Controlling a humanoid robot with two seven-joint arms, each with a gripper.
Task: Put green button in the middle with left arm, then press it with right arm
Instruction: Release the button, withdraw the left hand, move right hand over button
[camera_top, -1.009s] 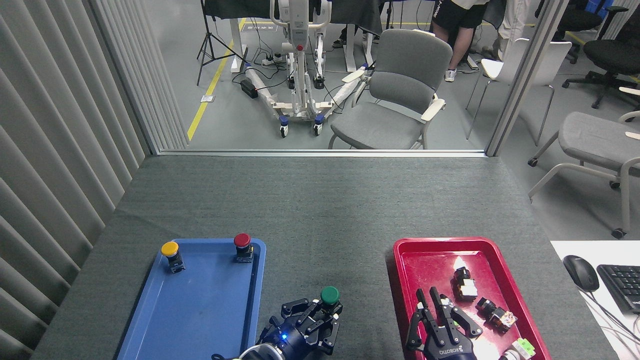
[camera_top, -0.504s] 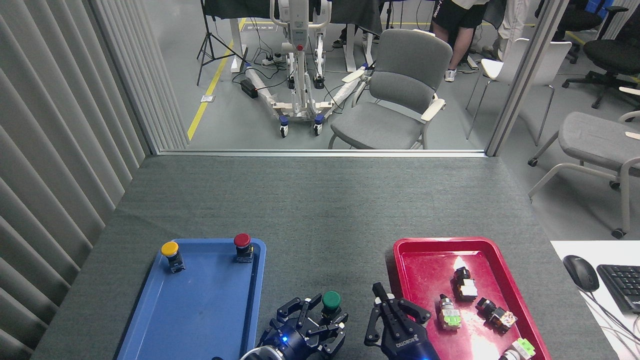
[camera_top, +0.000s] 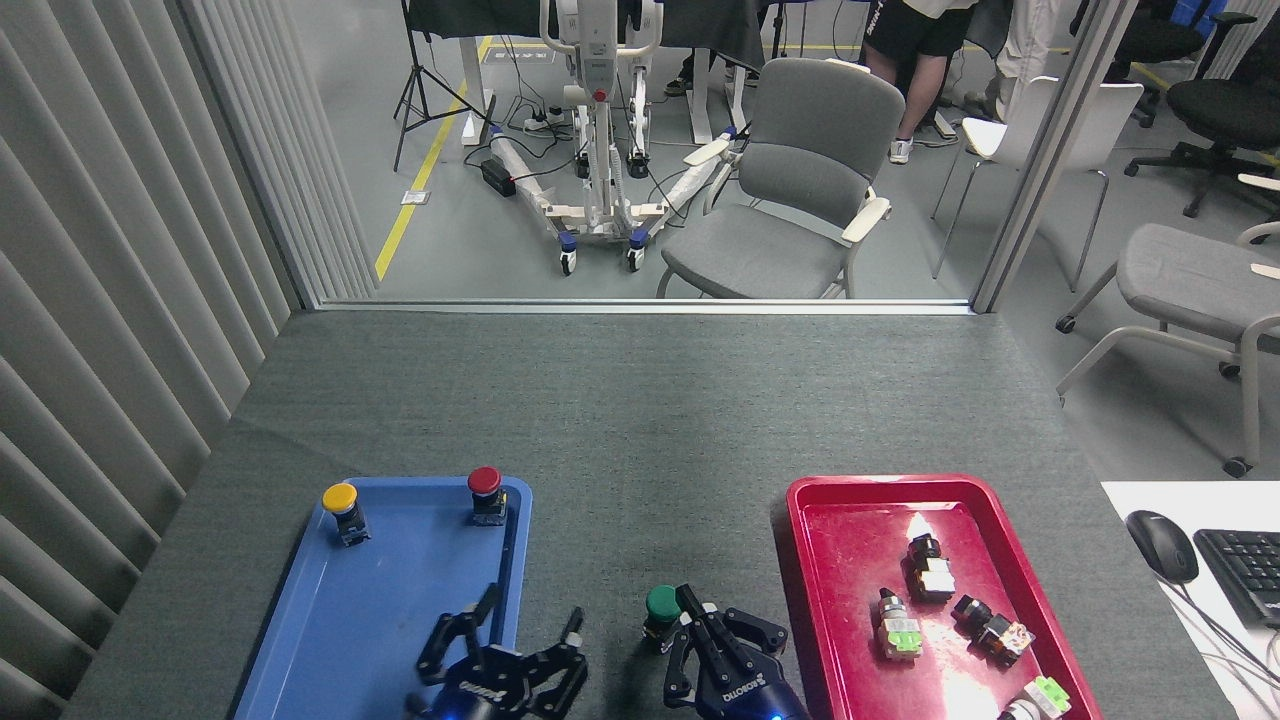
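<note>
Since half a second ago the left arm's black two-finger gripper (camera_top: 505, 640) has let go of the button and pulled back left, now over the near right edge of the flat blue plastic tray (camera_top: 330, 610). The right arm's black two-finger gripper marked ROBOTIQ (camera_top: 715, 625) has slid left, off the red tray's edge, to sit beside the button.

Head view only. The small push-button with the round dark-green cap (camera_top: 662, 606) stands upright on the dark grey felt tabletop (camera_top: 620, 420), between the two trays, close to the near edge. It is free of the left gripper.

Left gripper: fingers spread wide, holding nothing, pointing away from the robot. Right gripper: fingers drawn fairly close together, tips forward; one fingertip (camera_top: 688, 597) lies just beside the green cap's right side. Cannot tell whether it touches.

Count: three capped buttons, namely the green one, a yellow-capped one (camera_top: 341, 505) and a red-capped one (camera_top: 485, 489), the last two standing at the blue tray's far end. Two trays. The glossy red plastic tray (camera_top: 830, 520) holds four small switch parts (camera_top: 930, 575), one cut by the frame's lower edge.
</note>
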